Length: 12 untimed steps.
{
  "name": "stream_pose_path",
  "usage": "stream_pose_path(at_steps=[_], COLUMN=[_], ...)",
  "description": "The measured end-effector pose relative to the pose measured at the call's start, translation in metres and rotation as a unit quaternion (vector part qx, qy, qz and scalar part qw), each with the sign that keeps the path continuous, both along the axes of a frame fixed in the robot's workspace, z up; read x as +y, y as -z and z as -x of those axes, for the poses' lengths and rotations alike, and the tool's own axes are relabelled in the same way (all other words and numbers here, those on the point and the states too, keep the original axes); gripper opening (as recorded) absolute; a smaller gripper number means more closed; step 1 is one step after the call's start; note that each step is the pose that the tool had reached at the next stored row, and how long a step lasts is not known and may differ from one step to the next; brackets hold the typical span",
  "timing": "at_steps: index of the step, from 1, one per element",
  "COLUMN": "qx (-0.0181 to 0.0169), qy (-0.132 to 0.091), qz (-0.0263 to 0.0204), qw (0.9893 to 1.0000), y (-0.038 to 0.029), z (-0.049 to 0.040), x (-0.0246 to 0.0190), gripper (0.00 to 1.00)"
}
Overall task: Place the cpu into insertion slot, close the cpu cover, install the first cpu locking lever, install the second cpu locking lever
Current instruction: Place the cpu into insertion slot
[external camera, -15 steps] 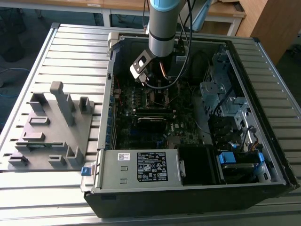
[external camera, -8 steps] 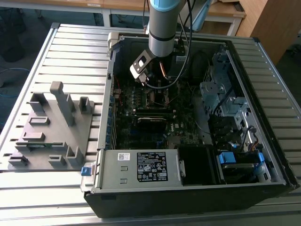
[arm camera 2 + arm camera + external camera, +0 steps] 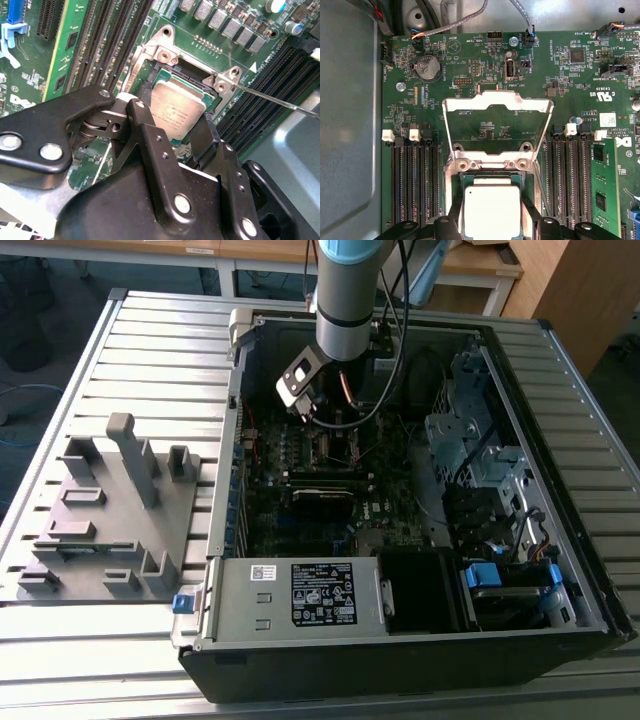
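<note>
Two black fingers (image 3: 454, 220) of my gripper (image 3: 491, 222) clamp opposite edges of the cpu (image 3: 491, 205), which sits flat and square at the insertion slot (image 3: 182, 67). Just beyond, the cpu cover (image 3: 497, 100) is swung open on its hinge, free edge pointing away from the slot over the motherboard (image 3: 485, 50).

The counter (image 3: 150, 350) is a ribbed, silver-grey metal surface. An open computer case (image 3: 400, 665) lies flat on it. A grey fixture plate (image 3: 90, 550) with upright blocks rests just beside the case, toward the exterior view's left.
</note>
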<state>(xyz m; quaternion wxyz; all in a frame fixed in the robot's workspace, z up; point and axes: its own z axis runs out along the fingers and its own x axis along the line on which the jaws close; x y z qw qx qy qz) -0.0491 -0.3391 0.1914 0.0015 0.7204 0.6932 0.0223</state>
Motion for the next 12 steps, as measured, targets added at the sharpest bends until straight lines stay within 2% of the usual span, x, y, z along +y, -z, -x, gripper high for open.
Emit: stream_pose_path(at_steps=[5, 12], qx=[0.0001, 0.0003], qy=[-0.015, -0.016], qz=[-0.0001, 0.0002], qw=[0.9999, 0.9999], y=[-0.0001, 0.0012], z=[0.0, 0.0001], x=[0.0, -0.0002], gripper=[0.54, 0.54])
